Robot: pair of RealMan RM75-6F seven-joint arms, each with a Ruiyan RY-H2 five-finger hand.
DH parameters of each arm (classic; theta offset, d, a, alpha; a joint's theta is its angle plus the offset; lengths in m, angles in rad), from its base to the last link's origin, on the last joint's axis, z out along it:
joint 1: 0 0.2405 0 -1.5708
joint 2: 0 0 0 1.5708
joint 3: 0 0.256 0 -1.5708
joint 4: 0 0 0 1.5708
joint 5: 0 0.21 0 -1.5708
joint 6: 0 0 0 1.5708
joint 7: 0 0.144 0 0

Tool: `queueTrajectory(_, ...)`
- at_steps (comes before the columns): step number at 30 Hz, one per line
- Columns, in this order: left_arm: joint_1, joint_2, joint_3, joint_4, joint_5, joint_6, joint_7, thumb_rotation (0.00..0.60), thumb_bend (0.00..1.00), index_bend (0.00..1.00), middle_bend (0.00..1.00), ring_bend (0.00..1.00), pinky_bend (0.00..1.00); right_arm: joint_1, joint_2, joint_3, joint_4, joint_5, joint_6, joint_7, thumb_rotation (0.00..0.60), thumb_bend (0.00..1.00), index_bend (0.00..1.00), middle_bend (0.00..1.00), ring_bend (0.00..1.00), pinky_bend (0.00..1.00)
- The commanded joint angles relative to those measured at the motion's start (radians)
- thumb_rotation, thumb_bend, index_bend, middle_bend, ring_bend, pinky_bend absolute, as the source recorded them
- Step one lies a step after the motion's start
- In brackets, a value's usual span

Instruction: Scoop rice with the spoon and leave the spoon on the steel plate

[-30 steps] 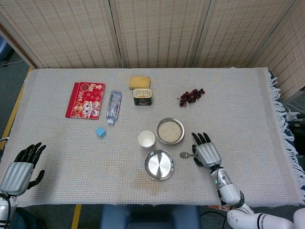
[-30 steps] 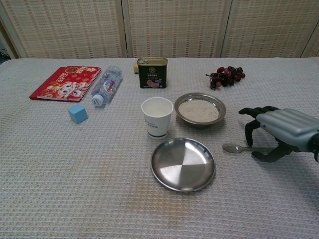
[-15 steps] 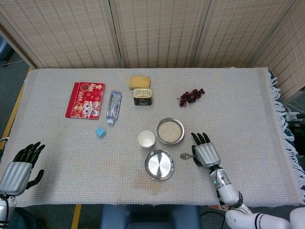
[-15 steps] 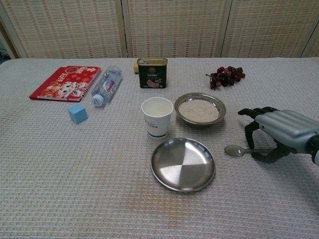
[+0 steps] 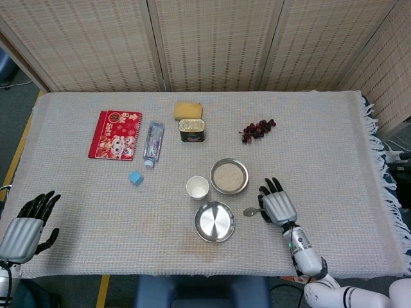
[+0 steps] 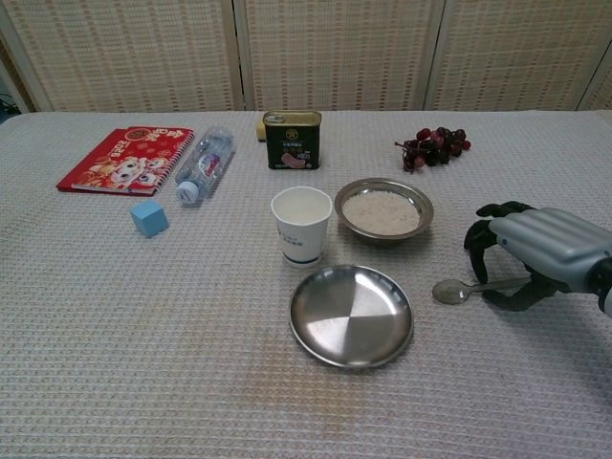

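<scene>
A metal spoon (image 6: 449,291) lies to the right of the empty steel plate (image 6: 351,316), bowl end toward the plate. Its handle runs up under my right hand (image 6: 545,251), whose fingers curl down over it with the thumb beneath, pinching it. The handle end is hidden by the fingers. A steel bowl of rice (image 6: 382,208) stands just behind the spoon and plate. In the head view the spoon (image 5: 249,211), right hand (image 5: 279,206), plate (image 5: 215,221) and rice bowl (image 5: 229,176) show the same layout. My left hand (image 5: 26,228) is held above the near left table corner, fingers apart, holding nothing.
A white paper cup (image 6: 301,225) stands left of the rice bowl. Farther back are a green tin (image 6: 292,140), grapes (image 6: 432,146), a water bottle (image 6: 204,163) lying down, a red notebook (image 6: 124,160) and a small blue cube (image 6: 148,217).
The right hand's fingers have curled further down over the spoon handle, and the spoon has shifted slightly toward me with its handle tilting up. The left hand is still.
</scene>
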Motion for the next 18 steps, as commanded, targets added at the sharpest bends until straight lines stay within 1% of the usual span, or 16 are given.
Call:
queueTrajectory(1,0.003,-0.005,-0.006,0.001,-0.011,0.004,0.011,0.600,0.41,0.00,0.00,0.05,0.15,-0.004,-0.004,-0.004,0.006,-0.013,0.020,-0.007,0.600,0.32,0.66,0.32,0.00,0.00)
queueTrajectory(6,0.003,-0.007,-0.010,0.001,-0.021,0.003,0.012,0.600,0.41,0.00,0.00,0.06,0.15,-0.011,-0.026,-0.004,0.026,-0.036,0.062,-0.025,0.600,0.33,0.69,0.41,0.00,0.00)
queueTrajectory(9,0.002,-0.007,-0.008,-0.003,-0.017,0.002,0.015,0.600,0.41,0.00,0.00,0.06,0.15,-0.012,-0.028,-0.006,0.028,-0.046,0.070,-0.026,0.600,0.33,0.73,0.45,0.00,0.00)
queueTrajectory(13,0.002,-0.005,-0.008,-0.002,-0.020,-0.001,0.011,0.600,0.41,0.00,0.00,0.06,0.15,-0.014,-0.033,-0.004,0.033,-0.050,0.079,-0.034,0.600,0.34,0.76,0.50,0.05,0.00)
queueTrajectory(18,0.002,-0.004,-0.007,-0.002,-0.017,-0.001,0.008,0.600,0.41,0.00,0.00,0.06,0.15,-0.015,-0.038,-0.001,0.041,-0.041,0.072,-0.040,0.600,0.34,0.79,0.53,0.07,0.00)
